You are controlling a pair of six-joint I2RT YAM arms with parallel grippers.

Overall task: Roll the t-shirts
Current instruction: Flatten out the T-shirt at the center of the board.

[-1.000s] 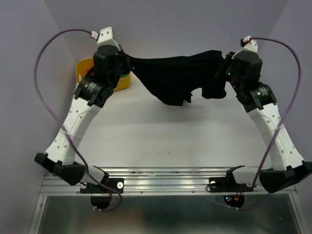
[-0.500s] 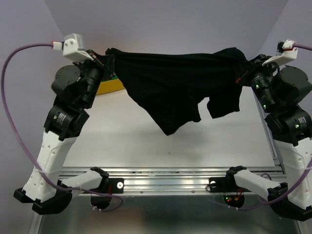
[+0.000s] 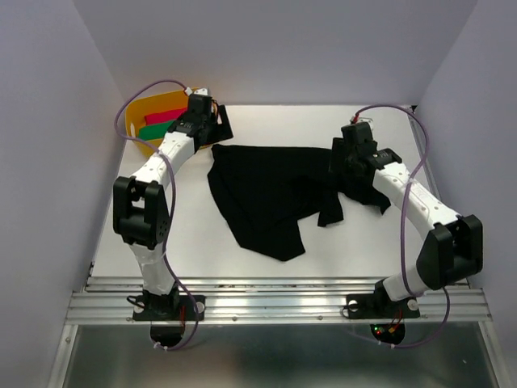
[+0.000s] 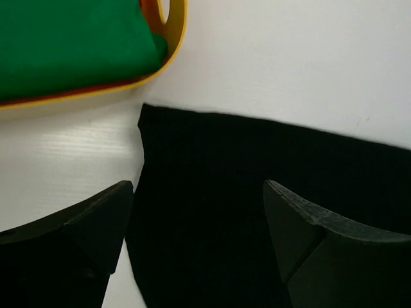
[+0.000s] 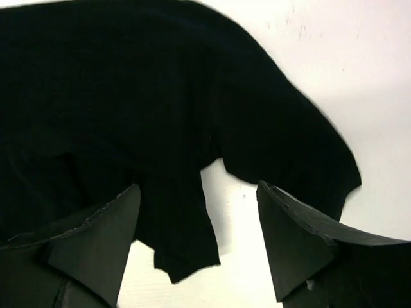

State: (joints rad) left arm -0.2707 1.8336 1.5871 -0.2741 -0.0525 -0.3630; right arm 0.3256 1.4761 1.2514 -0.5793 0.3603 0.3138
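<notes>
The black t-shirt (image 3: 271,198) lies on the counter (image 3: 202,242) just beside the yellow tub (image 3: 141,113), which has green cloth (image 4: 64,45) in it. The shirt's far edge is fairly straight, but its near side is drawn to a ragged point. The left pincer (image 4: 198,192) hangs open over the shirt corner nearest the tub, gripping nothing. The right pincer (image 5: 198,189) gapes empty over the bunched end farthest from the tub. I'd say this is the laying-out step, with rolling not begun. The next move calls for flattening that rumpled end and squaring the cloth.
</notes>
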